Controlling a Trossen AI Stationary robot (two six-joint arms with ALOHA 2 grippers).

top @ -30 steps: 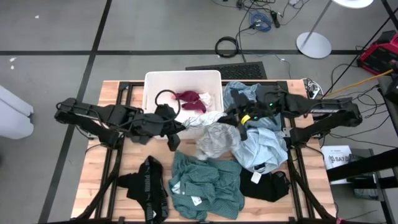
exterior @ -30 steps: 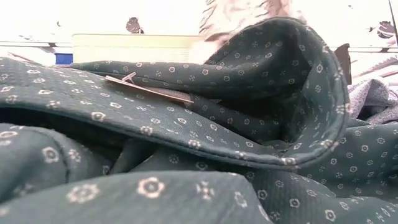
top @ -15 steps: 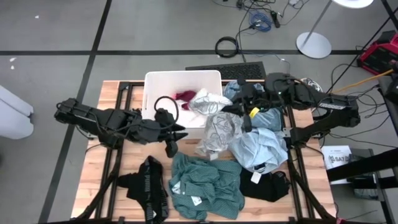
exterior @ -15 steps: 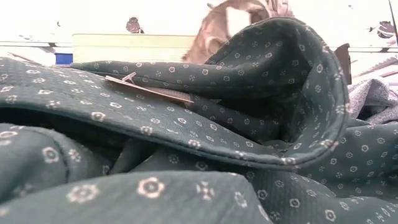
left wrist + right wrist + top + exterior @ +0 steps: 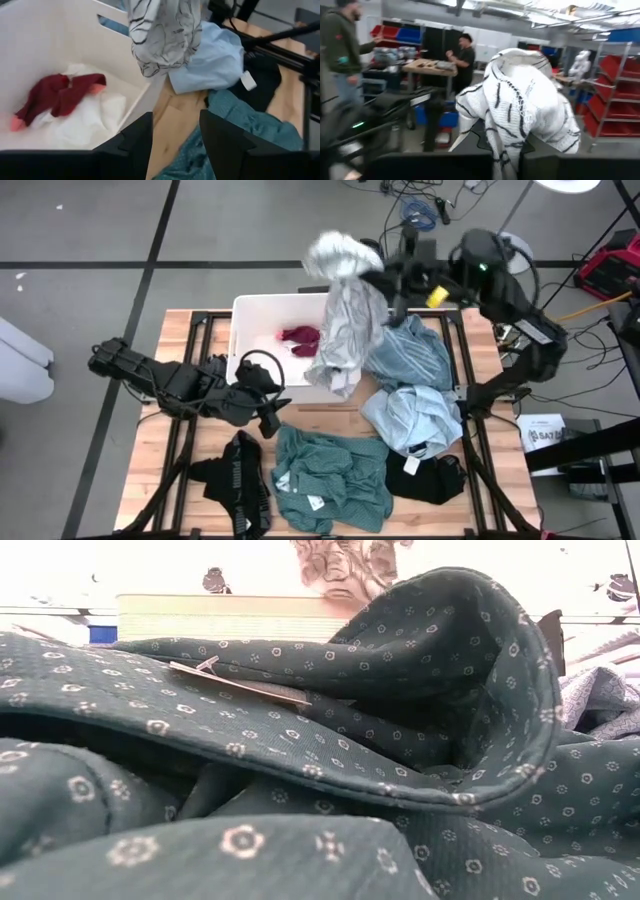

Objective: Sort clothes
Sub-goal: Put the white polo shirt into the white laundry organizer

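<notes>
Overhead, right end effector (image 5: 388, 283) clamped on the white-grey patterned garment (image 5: 340, 330), raised high at 12 o'clock of the desk (image 5: 150, 470). The garment hangs long, its tail over the white bin (image 5: 245, 308) at that bin's 3 o'clock rim. Dark red garment (image 5: 303, 338) lies inside. Left end effector (image 5: 268, 418) well above the desk near centre, at 6 o'clock of the bin, fingers apart, holding nothing. Light blue garment (image 5: 410, 405) at 3 o'clock, teal-green shirt (image 5: 330, 480) at 6, black garment with white lettering (image 5: 238, 480) at 7.

Low view: teal-green shirt fills the frame; the patterned cloth shows only as a scrap at top. The bin's side, a tag on the shirt and a greyish cloth at right also show.

Left wrist view: jaws parted, empty; patterned garment hangs above the bin edge, partly over the light blue garment.

Right wrist view: patterned cloth bunched at the fingers; people in the room behind.

Risks, as a guess: released here, the tail may drape the rim and slide out onto the desk. The hem may also drag the light blue garment. Grip is on a bunch, so a fold could slip early.
</notes>
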